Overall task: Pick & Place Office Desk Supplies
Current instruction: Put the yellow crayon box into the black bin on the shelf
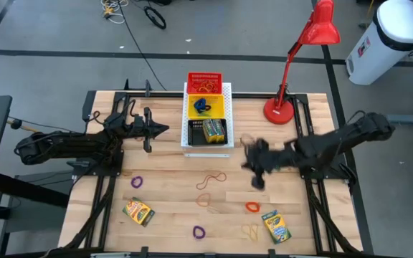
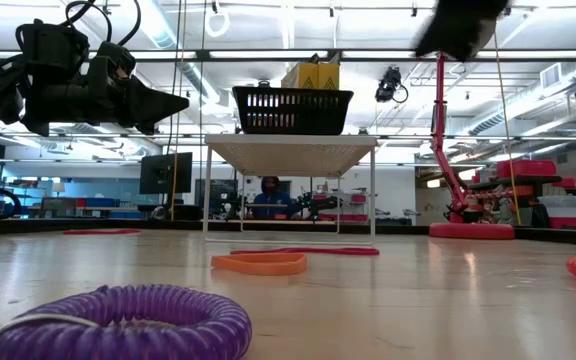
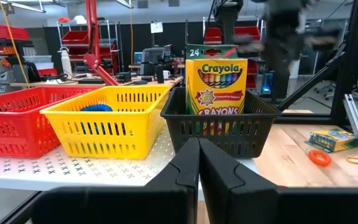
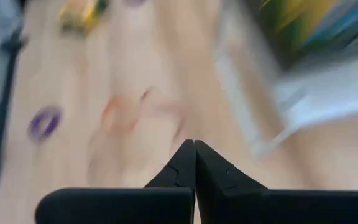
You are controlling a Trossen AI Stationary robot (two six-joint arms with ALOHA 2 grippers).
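Crayon boxes (image 1: 139, 211) lie near the desk's (image 1: 171, 193) front edge; both claws, left claw (image 1: 165, 130) and right claw (image 1: 248, 163), hang clenched, empty, over open wood.

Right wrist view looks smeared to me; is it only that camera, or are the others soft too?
Right wrist view: whole table streaked by motion, though the right hand itself stays crisp. High view: the right arm is blurred, the rest sharp. Low view: the purple loop close to the lens is sharp. Left wrist view: the crayon box reads sharp.
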